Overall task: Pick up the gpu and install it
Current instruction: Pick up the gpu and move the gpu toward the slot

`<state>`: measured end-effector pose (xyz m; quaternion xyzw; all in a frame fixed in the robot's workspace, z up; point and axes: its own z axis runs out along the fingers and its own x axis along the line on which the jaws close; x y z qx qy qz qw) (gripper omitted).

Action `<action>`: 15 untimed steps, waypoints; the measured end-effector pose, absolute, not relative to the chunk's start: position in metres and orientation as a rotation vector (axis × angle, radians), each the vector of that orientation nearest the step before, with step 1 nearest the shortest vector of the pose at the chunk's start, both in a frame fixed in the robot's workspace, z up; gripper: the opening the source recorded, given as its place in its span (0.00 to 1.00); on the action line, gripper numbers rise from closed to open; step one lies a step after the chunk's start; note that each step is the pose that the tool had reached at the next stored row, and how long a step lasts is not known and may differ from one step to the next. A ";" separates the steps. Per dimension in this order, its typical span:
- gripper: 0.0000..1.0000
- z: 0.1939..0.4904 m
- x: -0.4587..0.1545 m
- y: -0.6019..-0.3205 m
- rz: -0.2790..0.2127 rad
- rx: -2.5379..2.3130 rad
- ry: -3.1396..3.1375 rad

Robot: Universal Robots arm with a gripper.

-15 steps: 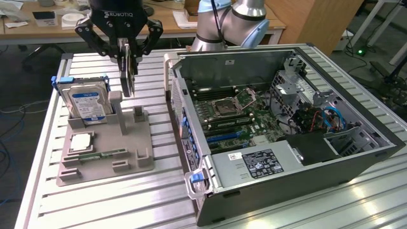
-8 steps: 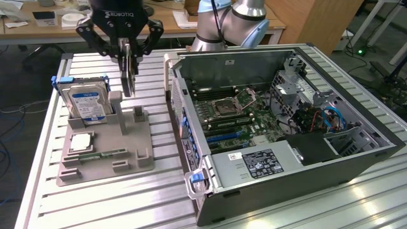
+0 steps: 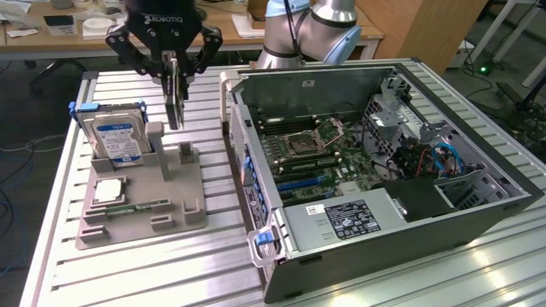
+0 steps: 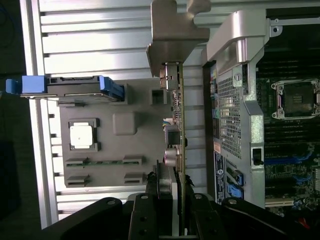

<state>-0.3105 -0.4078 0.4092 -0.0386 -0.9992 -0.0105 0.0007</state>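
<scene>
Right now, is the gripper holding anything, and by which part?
Yes. The gripper is clamped on the gpu, at the end opposite its metal bracket. The card hangs edge-on above the grey holder.

The claw (image 3: 175, 69) holds the gpu (image 3: 174, 105) above the grey fixture (image 3: 183, 192).
</scene>
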 end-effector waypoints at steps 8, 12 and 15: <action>0.28 0.409 -0.305 -0.408 -0.033 -0.121 -3.138; 0.28 0.409 -0.302 -0.408 -0.033 -0.121 -3.138; 0.28 0.409 -0.300 -0.408 -0.033 -0.121 -3.138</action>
